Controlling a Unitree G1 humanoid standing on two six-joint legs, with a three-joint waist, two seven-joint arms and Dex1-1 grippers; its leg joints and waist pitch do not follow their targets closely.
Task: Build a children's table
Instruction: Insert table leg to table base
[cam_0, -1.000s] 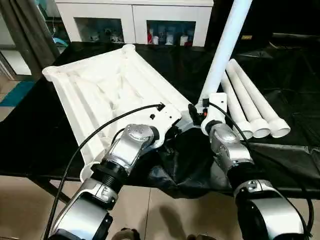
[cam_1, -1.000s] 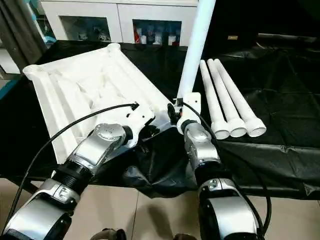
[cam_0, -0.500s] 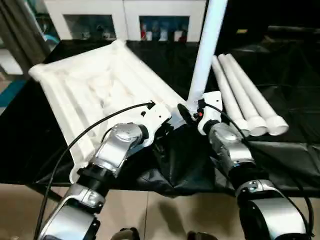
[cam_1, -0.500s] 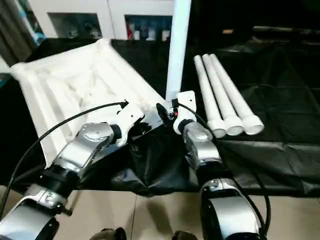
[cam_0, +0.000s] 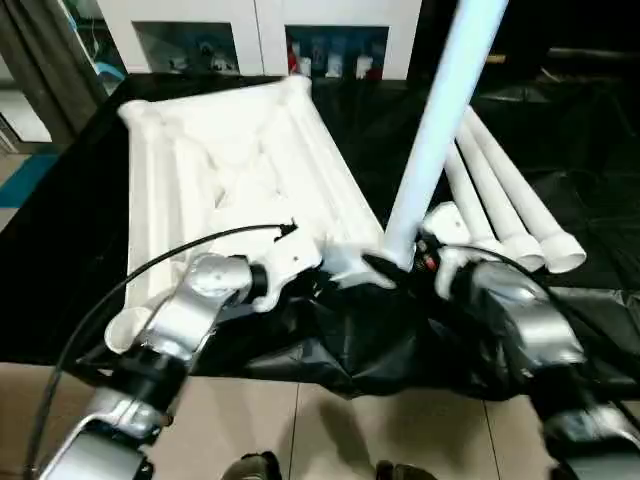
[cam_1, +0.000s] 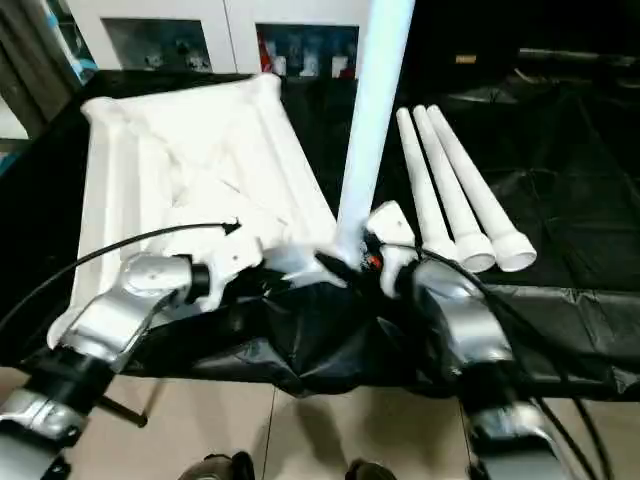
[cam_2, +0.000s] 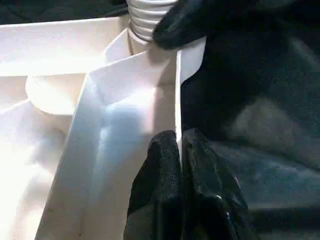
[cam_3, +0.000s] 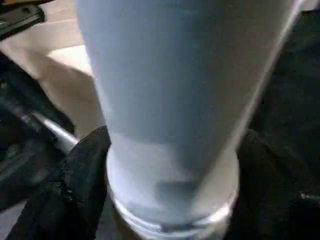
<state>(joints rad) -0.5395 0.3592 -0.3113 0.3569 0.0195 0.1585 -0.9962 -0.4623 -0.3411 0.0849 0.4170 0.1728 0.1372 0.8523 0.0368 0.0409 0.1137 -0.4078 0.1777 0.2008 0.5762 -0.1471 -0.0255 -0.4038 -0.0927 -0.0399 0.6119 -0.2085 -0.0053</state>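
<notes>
The white table top (cam_0: 230, 170) lies upside down on the black-covered table, ribs and round corner sockets facing up. My left gripper (cam_2: 178, 137) is shut on the thin rim wall near its near right corner. My right gripper (cam_3: 170, 190) is shut on a white tube leg (cam_0: 440, 120), one black finger (cam_3: 85, 185) on each side of it. The leg stands nearly upright, leaning a little right, with its ribbed lower end (cam_2: 145, 20) at that corner socket. Three more legs (cam_0: 500, 200) lie side by side on the right, flared ends toward me.
A white cabinet with glass doors (cam_0: 260, 40) stands behind the table. The black sheet (cam_0: 370, 340) bunches up and hangs over the front edge between my forearms. A black cable (cam_0: 150, 270) arcs over my left forearm. Tiled floor lies below the edge.
The table top has turned, so it sits differently. My right forearm has swung to the right and the held leg leans further right than half a second ago. Both grips are unchanged.
</notes>
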